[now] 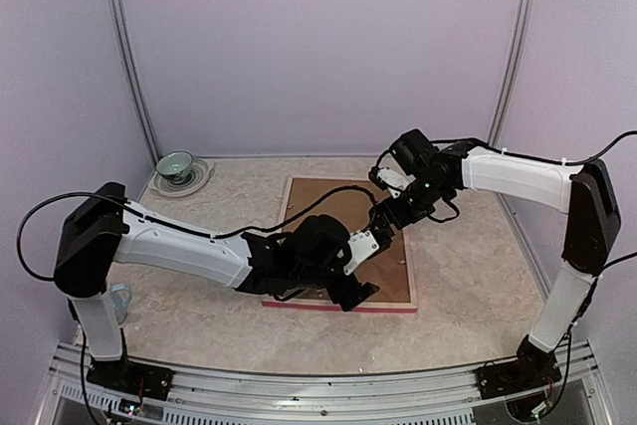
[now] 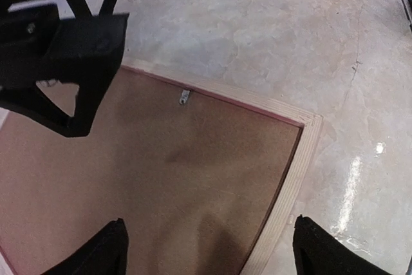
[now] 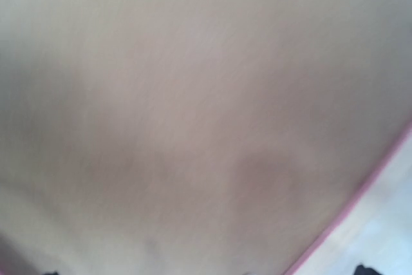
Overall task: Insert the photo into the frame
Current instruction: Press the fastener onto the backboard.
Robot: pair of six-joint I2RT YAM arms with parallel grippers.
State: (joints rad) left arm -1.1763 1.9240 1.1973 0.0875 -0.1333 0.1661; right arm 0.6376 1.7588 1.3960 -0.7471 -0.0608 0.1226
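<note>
frame (image 2: 283,185): pale wood rails, pink edge | backing board (image 2: 180,185): flat matte brown | left gripper (image 2: 206,252): released | right gripper (image 1: 384,228): released

The frame (image 2: 291,185) is pale bare wood with a pink painted edge, its board (image 2: 167,185) matt brown with a small metal tab (image 2: 184,96). The tabletop (image 2: 257,30) is glossy marble-look; the fingers (image 2: 96,252) matt black plastic

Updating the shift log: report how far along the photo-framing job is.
Looks done: the frame lies face down, with the brown backing board seated inside its pale rails. In hand: the left fingers and right fingers hover over the board, the left ones open and empty. Left: the photo is not in view, so I cannot confirm it lies under the board. The small metal tab probably needs checking.
</note>
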